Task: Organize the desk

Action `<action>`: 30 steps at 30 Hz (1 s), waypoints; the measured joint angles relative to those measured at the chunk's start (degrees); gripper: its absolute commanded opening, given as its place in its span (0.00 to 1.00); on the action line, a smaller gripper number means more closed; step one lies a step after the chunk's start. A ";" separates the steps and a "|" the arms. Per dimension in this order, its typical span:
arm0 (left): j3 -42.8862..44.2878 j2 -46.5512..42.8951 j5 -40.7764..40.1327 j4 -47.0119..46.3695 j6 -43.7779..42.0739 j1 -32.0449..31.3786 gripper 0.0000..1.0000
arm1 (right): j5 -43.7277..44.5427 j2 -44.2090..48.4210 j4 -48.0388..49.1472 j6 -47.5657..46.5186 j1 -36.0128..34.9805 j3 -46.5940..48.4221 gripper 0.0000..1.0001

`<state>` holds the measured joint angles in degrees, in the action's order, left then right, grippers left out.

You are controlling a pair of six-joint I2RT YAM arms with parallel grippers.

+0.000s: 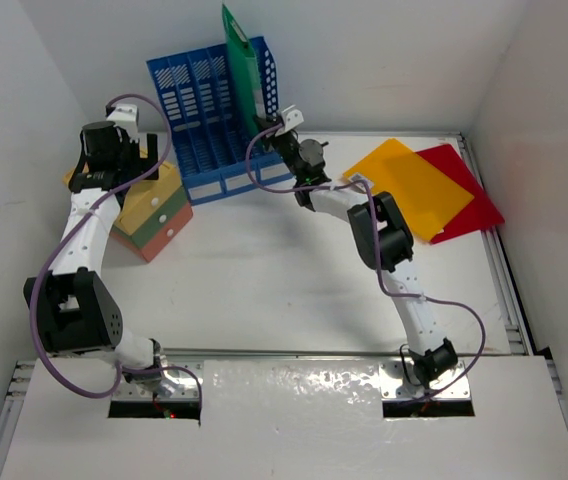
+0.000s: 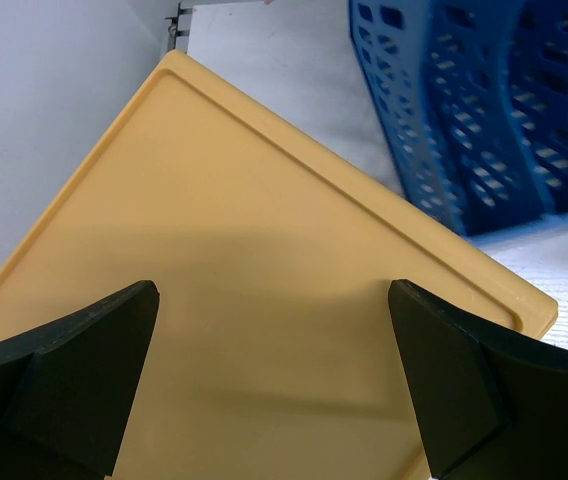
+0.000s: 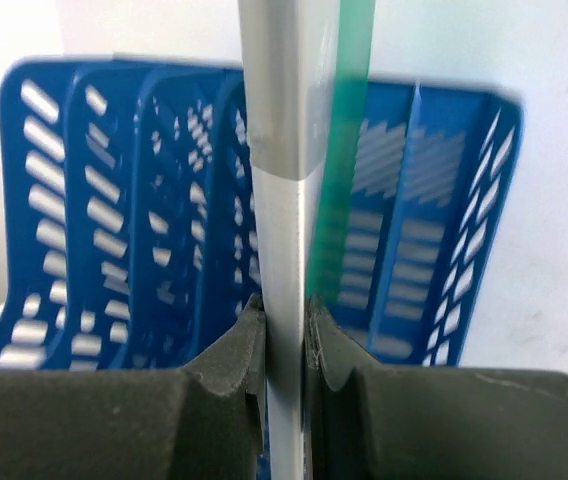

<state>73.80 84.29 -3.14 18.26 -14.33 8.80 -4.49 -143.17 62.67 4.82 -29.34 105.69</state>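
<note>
The desk (image 1: 264, 290) is a white tabletop between white walls. A blue slotted file rack (image 1: 214, 110) stands at the back. My right gripper (image 1: 274, 128) is shut on the grey spine edge of a green folder (image 1: 239, 60), which stands upright in the rack's right-hand slot. In the right wrist view the gripper (image 3: 284, 310) pinches the folder (image 3: 347, 150) in front of the rack (image 3: 114, 200). My left gripper (image 1: 136, 160) is open and empty, just above the yellow top (image 2: 264, 200) of the drawer box (image 1: 154, 212); its fingers (image 2: 94, 360) stand wide apart.
A yellow folder (image 1: 409, 185) lies flat at the back right, overlapping a red folder (image 1: 469, 195). The rack (image 2: 484, 110) stands close to the right of the drawer box. Metal rails (image 1: 504, 270) run along the desk's edges.
</note>
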 measured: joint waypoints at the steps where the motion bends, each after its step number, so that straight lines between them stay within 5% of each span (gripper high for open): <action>1: 0.00 0.00 0.00 -0.02 -0.02 0.00 0.99 | -0.02 -0.98 -0.24 0.44 0.02 1.03 0.00; 15: 0.00 0.11 0.59 -0.17 -0.33 0.02 0.99 | -0.57 -0.70 -4.52 1.53 0.59 -8.68 0.00; 19: 0.00 0.15 1.11 -0.24 -0.31 0.02 0.99 | 0.24 1.92 -8.00 -0.09 0.81 -10.80 0.23; 30: 0.07 0.15 1.55 -0.11 -0.13 0.09 0.99 | -2.14 7.13 -14.08 -0.72 2.67 -14.60 0.65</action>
<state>73.87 84.44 -1.58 18.15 -14.46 8.88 -6.63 -136.05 48.60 4.10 -26.68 91.09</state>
